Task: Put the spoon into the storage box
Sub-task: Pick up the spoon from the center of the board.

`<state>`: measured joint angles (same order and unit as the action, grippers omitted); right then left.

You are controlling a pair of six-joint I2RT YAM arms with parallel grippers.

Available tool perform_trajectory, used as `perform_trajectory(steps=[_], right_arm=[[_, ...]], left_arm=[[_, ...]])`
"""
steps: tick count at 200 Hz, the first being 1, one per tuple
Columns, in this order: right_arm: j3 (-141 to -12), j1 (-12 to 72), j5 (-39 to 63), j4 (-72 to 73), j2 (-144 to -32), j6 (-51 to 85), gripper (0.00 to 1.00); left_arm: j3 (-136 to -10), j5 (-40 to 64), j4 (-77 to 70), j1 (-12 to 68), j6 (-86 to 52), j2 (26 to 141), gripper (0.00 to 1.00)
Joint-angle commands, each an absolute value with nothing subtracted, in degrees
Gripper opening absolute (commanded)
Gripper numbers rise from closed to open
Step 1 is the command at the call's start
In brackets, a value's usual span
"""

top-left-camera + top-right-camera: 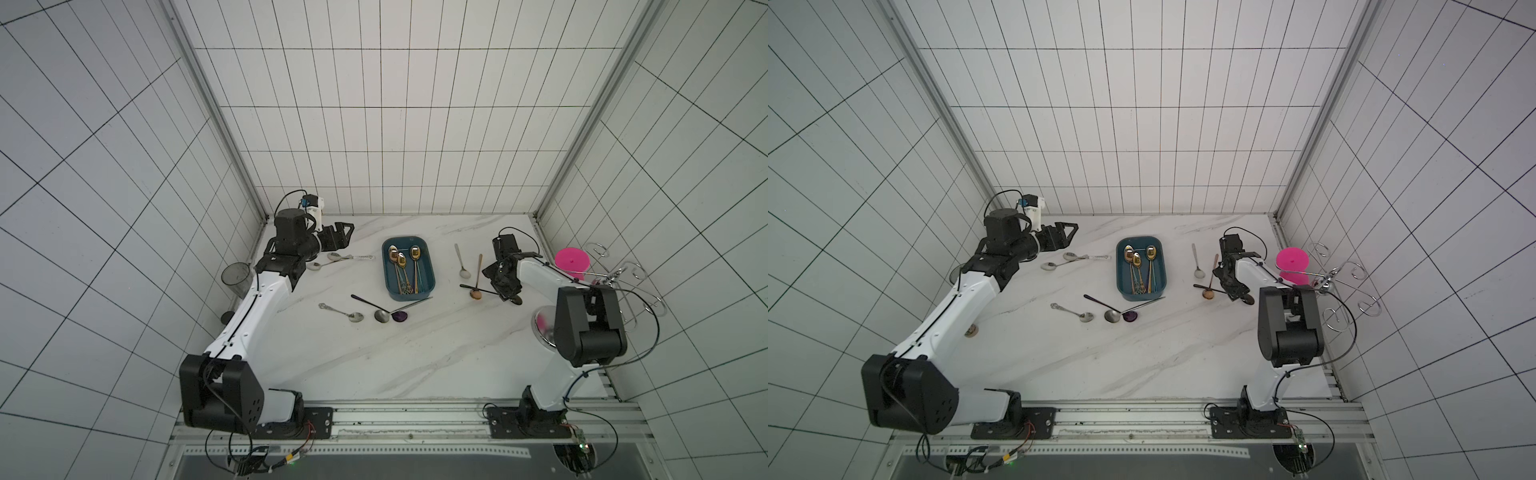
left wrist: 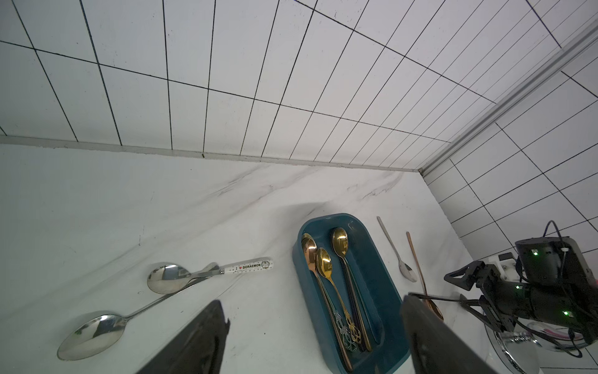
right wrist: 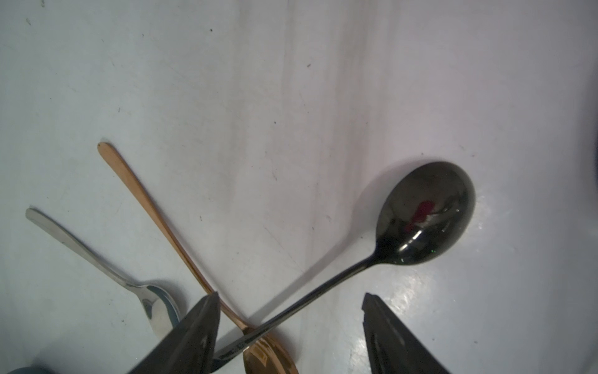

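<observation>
The storage box (image 1: 430,277) is a dark teal tray at the middle back of the marble table, seen in both top views (image 1: 1160,274) and in the left wrist view (image 2: 385,291). Several gold spoons lie inside it. A black spoon (image 3: 424,213) lies on the table right of the box, its handle (image 1: 473,287) crossing a copper spoon (image 3: 155,213). My right gripper (image 3: 290,296) is low over it, open, with the black handle between its fingers and close to one of them. My left gripper (image 1: 341,235) hangs open left of the box, holding nothing.
A silver spoon (image 1: 461,262) lies beside the copper one. Two spoons (image 2: 168,277) lie under the left gripper, and three more (image 1: 376,309) in front of the box. A pink cup (image 1: 572,264), wire rack (image 1: 623,282) and metal bowl (image 1: 542,328) stand right; a grey tumbler (image 1: 237,279) stands left.
</observation>
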<state>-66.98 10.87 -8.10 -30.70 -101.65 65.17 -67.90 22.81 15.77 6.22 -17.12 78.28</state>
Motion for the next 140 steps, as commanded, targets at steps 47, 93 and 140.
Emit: perform_trajectory(steps=[47,93,140], right_arm=[[-68.7,10.4,-9.7,-33.3,-105.5,68.1,0.71],[-65.8,9.5,-9.6,-31.7,-106.6,68.3,0.67],[-65.3,8.2,-11.0,-30.3,-107.3,65.5,0.46]], left_arm=[[-66.3,23.9,13.5,5.6,-17.8,77.5,0.86],[-66.4,23.7,13.5,5.3,-18.0,77.5,0.86],[-65.9,24.0,13.1,5.0,-18.3,77.6,0.86]])
